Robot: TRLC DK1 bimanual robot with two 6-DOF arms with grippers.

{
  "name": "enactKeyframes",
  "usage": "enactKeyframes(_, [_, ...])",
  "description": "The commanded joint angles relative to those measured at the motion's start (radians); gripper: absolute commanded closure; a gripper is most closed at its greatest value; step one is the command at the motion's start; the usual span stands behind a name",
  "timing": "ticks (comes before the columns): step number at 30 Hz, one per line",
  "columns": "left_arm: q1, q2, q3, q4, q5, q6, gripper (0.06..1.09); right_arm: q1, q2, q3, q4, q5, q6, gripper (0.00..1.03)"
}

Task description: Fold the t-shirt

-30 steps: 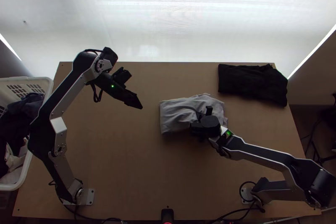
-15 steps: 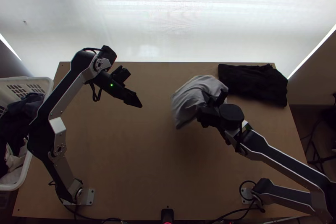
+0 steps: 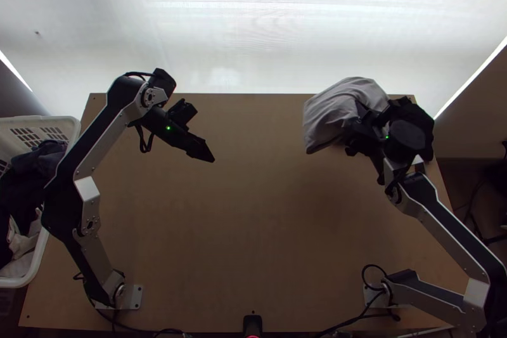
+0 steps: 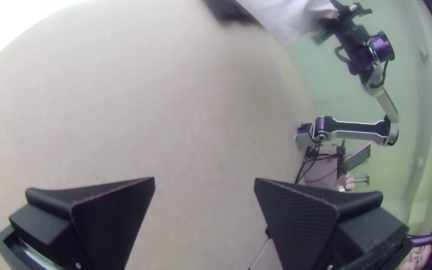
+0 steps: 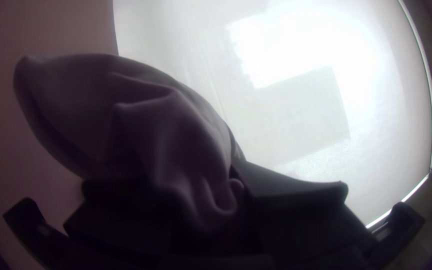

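Note:
The grey t-shirt [image 3: 339, 113], a folded bundle, hangs from my right gripper [image 3: 362, 130] at the table's far right, partly over the black cloth. In the right wrist view the shirt [image 5: 161, 125] is pinched and creased between the fingers of my right gripper [image 5: 236, 195]. My left gripper [image 3: 206, 154] is over the left middle of the table, well away from the shirt. The left wrist view has my left gripper [image 4: 204, 182] with its fingers wide apart and bare table between them; farther off is a pale part of the shirt [image 4: 291, 17].
A folded black cloth [image 3: 423, 129] lies at the far right corner, partly hidden by the right arm. A white basket [image 3: 39, 255] with clothes stands left of the table [image 3: 247, 230]. A person's hand [image 4: 347, 182] shows beyond the table in the left wrist view.
My right gripper has lifted the grey shirt from the table's middle and carried it right and farther back, to the black cloth. The left arm has hardly moved.

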Motion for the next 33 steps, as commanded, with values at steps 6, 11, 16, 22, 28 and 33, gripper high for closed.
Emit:
enactKeyframes(6, [0.020, 0.010, 0.001, 0.002, -0.008, 0.009, 0.12, -0.466, 0.106, 0.032, 0.056, -0.403, -0.136, 1.00])
enactKeyframes(11, [0.023, 0.022, 0.002, 0.008, -0.011, 0.015, 0.12, -0.538, 0.221, 0.079, 0.100, -0.492, -0.156, 1.00])
enactKeyframes(16, [0.023, 0.036, 0.002, 0.022, -0.025, 0.015, 0.12, -0.541, 0.310, 0.131, 0.139, -0.508, -0.159, 1.00])
enactKeyframes(22, [0.034, 0.036, 0.004, 0.023, -0.035, 0.015, 0.12, -0.524, 0.398, 0.217, 0.151, -0.509, -0.159, 1.00])
enactKeyframes(28, [0.077, 0.022, -0.002, 0.020, -0.035, 0.015, 0.12, -0.524, 0.481, 0.277, 0.165, -0.509, -0.157, 1.00])
enactKeyframes(33, [0.086, 0.022, -0.002, 0.020, -0.038, 0.017, 0.12, -0.561, 0.514, 0.283, 0.175, -0.515, -0.142, 1.00])
